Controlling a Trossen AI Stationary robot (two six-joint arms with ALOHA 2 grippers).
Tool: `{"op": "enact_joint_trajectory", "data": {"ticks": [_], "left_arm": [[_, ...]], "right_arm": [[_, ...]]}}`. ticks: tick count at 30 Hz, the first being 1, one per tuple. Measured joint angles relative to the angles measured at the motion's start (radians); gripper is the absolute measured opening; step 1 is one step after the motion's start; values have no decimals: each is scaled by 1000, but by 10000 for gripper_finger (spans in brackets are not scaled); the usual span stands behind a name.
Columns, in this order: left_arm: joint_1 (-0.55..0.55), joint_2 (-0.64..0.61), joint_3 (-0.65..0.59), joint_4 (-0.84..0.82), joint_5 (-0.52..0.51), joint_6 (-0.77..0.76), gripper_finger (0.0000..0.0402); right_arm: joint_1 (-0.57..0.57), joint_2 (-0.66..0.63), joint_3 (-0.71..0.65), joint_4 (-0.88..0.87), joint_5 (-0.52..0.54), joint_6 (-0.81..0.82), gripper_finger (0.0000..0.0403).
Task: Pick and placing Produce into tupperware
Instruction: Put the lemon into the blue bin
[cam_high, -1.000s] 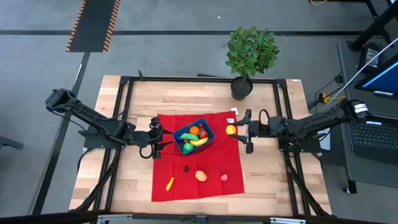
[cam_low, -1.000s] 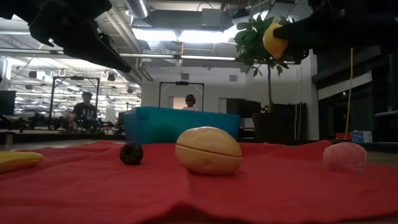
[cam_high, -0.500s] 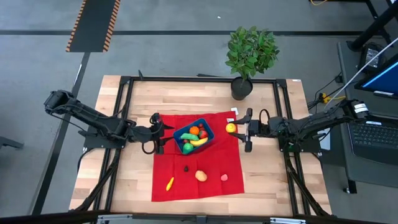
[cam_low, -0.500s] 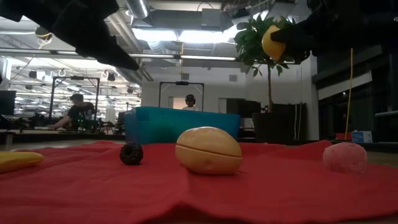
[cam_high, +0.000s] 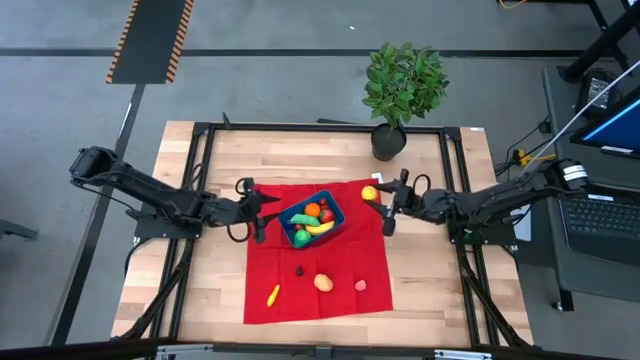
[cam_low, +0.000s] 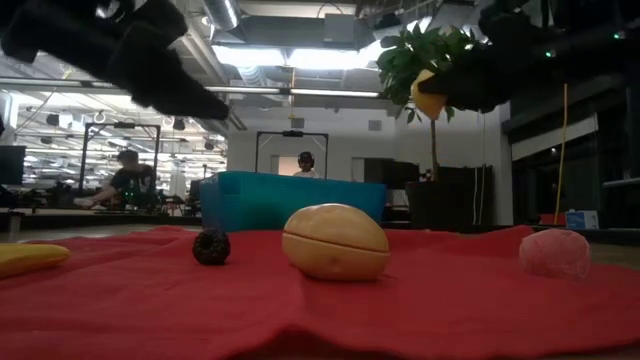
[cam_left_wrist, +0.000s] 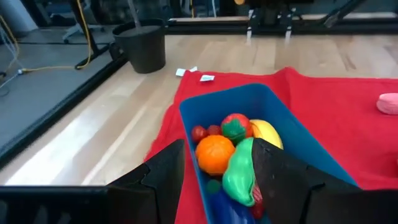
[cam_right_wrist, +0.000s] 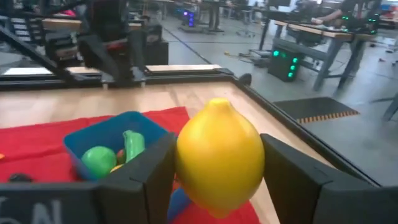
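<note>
Left gripper (cam_high: 262, 207) hovers just left of the tupperware (cam_high: 311, 219), above the red cloth's (cam_high: 345, 262) left edge. Fingers (cam_left_wrist: 163, 174) spread apart, nothing between them; the left wrist view looks past them straight into the container. Inside the blue tupperware, near the cloth's upper middle: an orange (cam_left_wrist: 213, 153), green pepper (cam_left_wrist: 239, 173), red strawberry (cam_left_wrist: 236, 125), banana (cam_left_wrist: 267, 133), a few smaller pieces. Loose produce on the cloth below it, left to right: yellow piece (cam_high: 272, 295), small dark berry (cam_high: 300, 269), tan potato (cam_high: 323, 283), pink piece (cam_high: 360, 285). Right gripper (cam_high: 381, 207) sits right of the tupperware, off the table surface, fingers clamped on a yellow lemon (cam_right_wrist: 217, 155). Lemon is beside the container, not over it. Potted plant (cam_high: 402, 85) stands at the table's far edge, well clear.
</note>
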Motion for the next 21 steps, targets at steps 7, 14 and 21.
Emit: {"op": "enact_joint_trajectory", "data": {"ticks": [7,14,21], "left_arm": [[-38,0,-135,209,6,-2,179],[-83,0,-140,228,7,72,179],[-130,0,-140,223,8,82,179]], "right_arm": [[-42,119,172,-201,-49,-41,208],[-137,274,392,-424,-256,-45,208],[-206,441,636,-673,-433,-53,208]]}}
